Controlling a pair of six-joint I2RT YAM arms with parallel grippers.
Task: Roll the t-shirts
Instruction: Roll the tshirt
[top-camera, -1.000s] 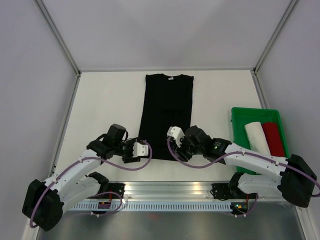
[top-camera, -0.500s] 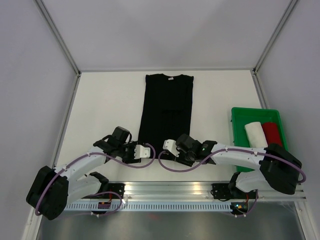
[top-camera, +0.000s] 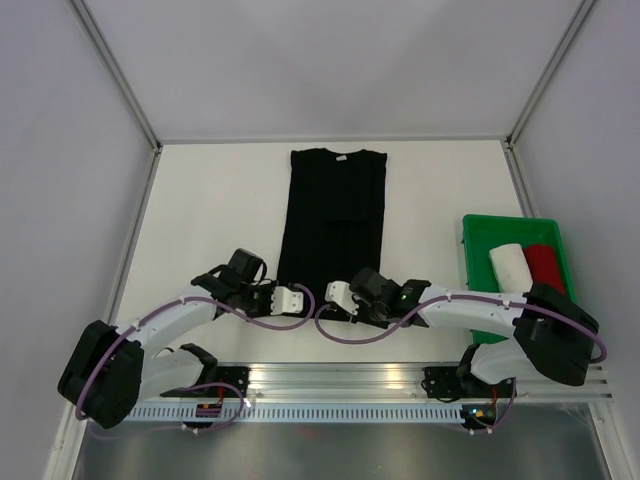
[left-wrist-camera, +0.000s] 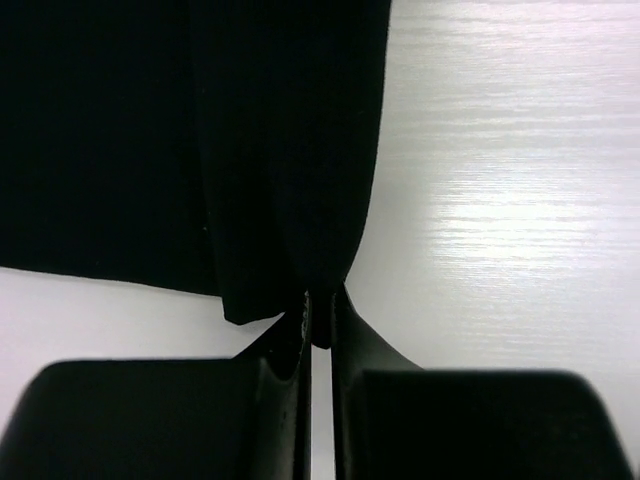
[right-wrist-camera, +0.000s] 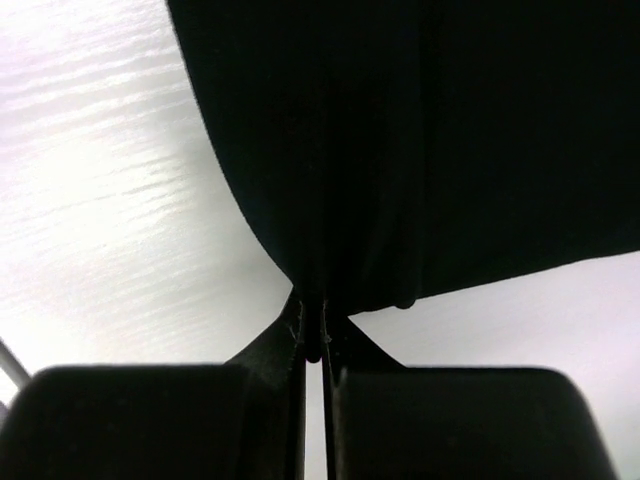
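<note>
We've got the left gripper (left-wrist-camera: 320, 325) and right gripper (right-wrist-camera: 313, 335) both pinched on the black t-shirt (top-camera: 333, 225) hem corners, so next we likely turn the hem over evenly to start the roll.

t-shirt (top-camera: 333, 225) mid-table | tray (top-camera: 474, 235) to its right, two rolls (top-camera: 530, 274) inside side by side

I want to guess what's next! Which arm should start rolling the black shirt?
Neither alone, probably both: left gripper and right gripper each pinch a near corner of the black shirt, so rolling together looks best.
</note>
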